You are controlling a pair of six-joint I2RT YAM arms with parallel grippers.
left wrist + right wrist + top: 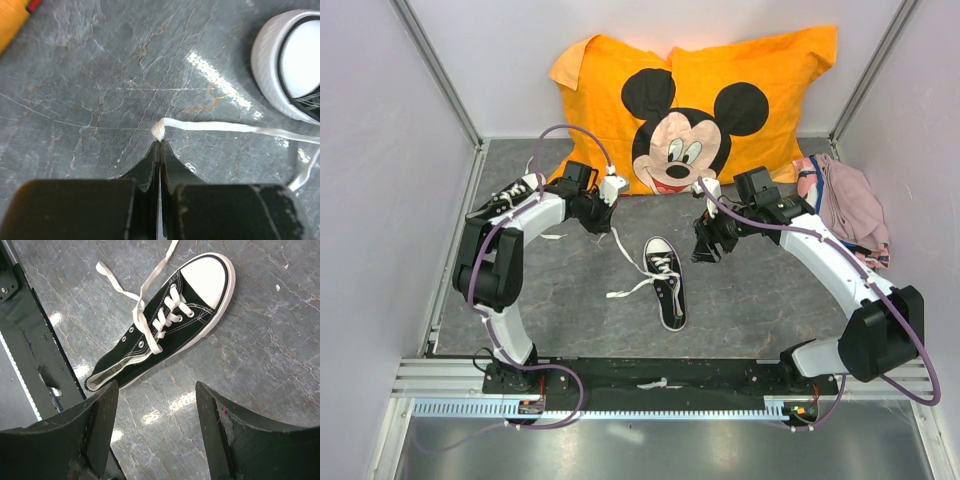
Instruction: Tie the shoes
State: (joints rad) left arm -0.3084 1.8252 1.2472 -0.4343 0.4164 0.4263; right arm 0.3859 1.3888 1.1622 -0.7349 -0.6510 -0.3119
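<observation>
From above I see one shoe (666, 282) in the middle of the counter (770, 310), with its toe pointing away from the arm bases. A second shoe (505, 200) lies far to the left of it, behind the left arm.

In the left wrist view, the left end effector (160, 142) is closed on the tip of a lace (215, 126), to the left of the shoe's toe.

In the right wrist view, the right end effector (156, 390) is wide open and holds nothing. It hangs over the counter just beside the shoe.
</observation>
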